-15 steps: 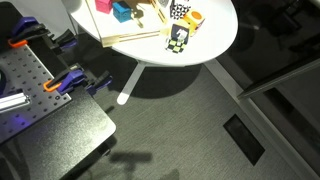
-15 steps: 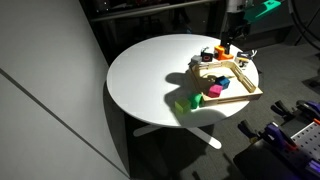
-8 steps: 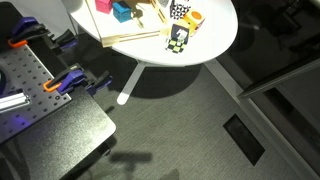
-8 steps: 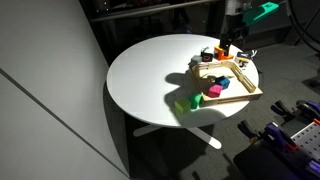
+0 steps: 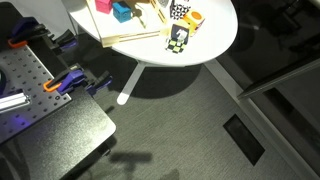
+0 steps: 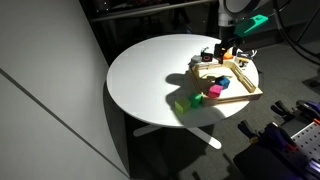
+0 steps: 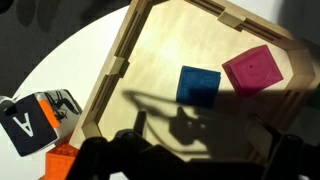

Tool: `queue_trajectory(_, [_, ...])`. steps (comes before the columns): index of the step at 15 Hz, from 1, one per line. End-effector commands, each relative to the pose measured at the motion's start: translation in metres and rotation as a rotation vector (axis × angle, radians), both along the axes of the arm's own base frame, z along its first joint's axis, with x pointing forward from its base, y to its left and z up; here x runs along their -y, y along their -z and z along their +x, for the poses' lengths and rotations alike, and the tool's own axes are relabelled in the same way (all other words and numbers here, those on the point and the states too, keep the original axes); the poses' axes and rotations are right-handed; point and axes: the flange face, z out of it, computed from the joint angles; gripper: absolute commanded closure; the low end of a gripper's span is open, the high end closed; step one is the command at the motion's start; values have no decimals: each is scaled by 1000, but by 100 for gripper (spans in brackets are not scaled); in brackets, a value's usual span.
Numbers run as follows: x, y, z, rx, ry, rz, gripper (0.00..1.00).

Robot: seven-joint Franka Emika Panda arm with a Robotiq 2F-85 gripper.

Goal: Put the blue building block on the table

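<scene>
The small plain blue cube [image 7: 198, 85] lies flat inside the light wooden tray [image 7: 160, 60], just beside a pink block [image 7: 253, 70], with nothing touching it. In the wrist view the claw [image 7: 200, 158] hangs above it, its dark fingers apart and empty. In an exterior view the tray rests on the round white table [image 6: 150, 70]. By my judgement nothing is done yet: gripping, lifting over the rim and setting down on the bare table remain.
</scene>
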Motion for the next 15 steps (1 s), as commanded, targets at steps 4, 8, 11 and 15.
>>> queue_trajectory(4, [-21,32,11,-2,-1,-62,0])
queue_trajectory(8, [-30,49,11,-28,4,-75,0])
queue_trajectory(11, [-32,60,9,-41,25,-83,0])
queue_trajectory(15, [-29,72,6,-47,57,-99,0])
